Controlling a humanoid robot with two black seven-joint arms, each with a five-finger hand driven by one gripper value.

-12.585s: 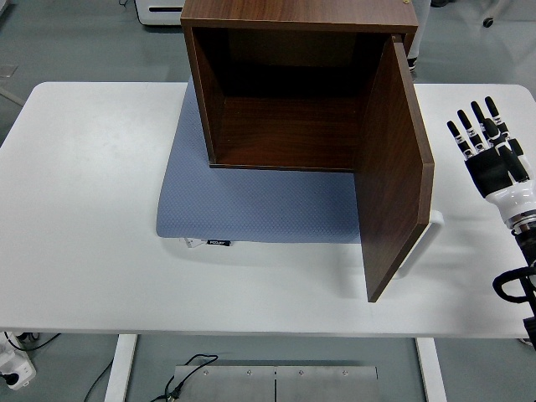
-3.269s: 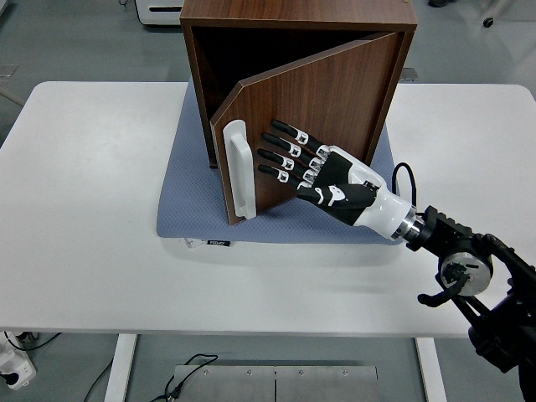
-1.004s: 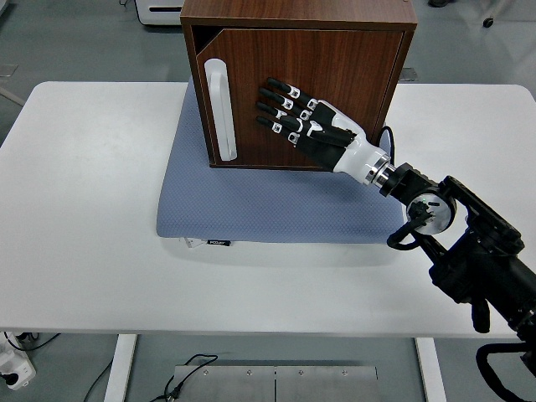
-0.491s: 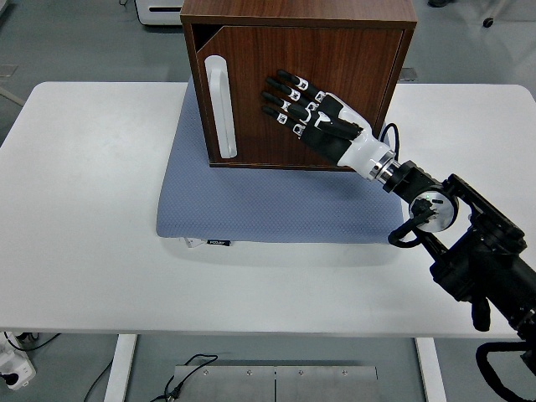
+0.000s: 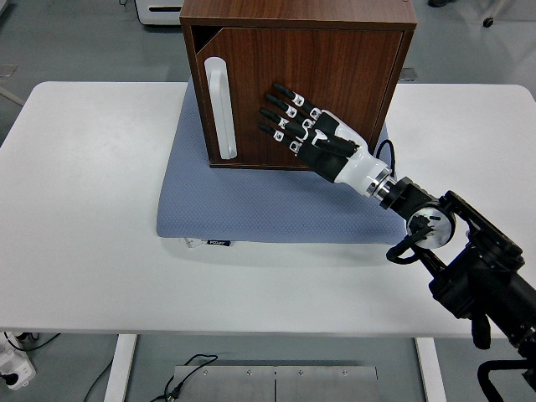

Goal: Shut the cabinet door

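At the far centre of the table, the cabinet door point(image 5: 306, 96) sat within the front of the wooden cabinet point(image 5: 297, 17), which stood on the rear part of a blue-grey mat point(image 5: 251, 205). Door appeared all but shut: its hinge side at the picture's right looked flush, while a thin dark wedge showed at the top corner on the handle side, so full seating could not be confirmed. 1 long white handle point(image 5: 220, 109) ran upright along the door's left edge.

Right hand point(image 5: 310, 134) lay against the door face near its middle, just right of the handle, fingers point(image 5: 280, 113) extended and slightly spread, grasping nothing. Whether every fingertip touched the wood could not be told. Right arm reached in from the lower right across the mat. Left hand was not visible.

Judgement: the closing push was at or near its end. The next move would call for a clean withdrawal to the right so no finger caught the handle and drew the door open.

Contents: with the door across the front, the cabinet interior was hidden; nothing could be reported as inside. White table point(image 5: 84, 251) carried only the mat and cabinet in view.
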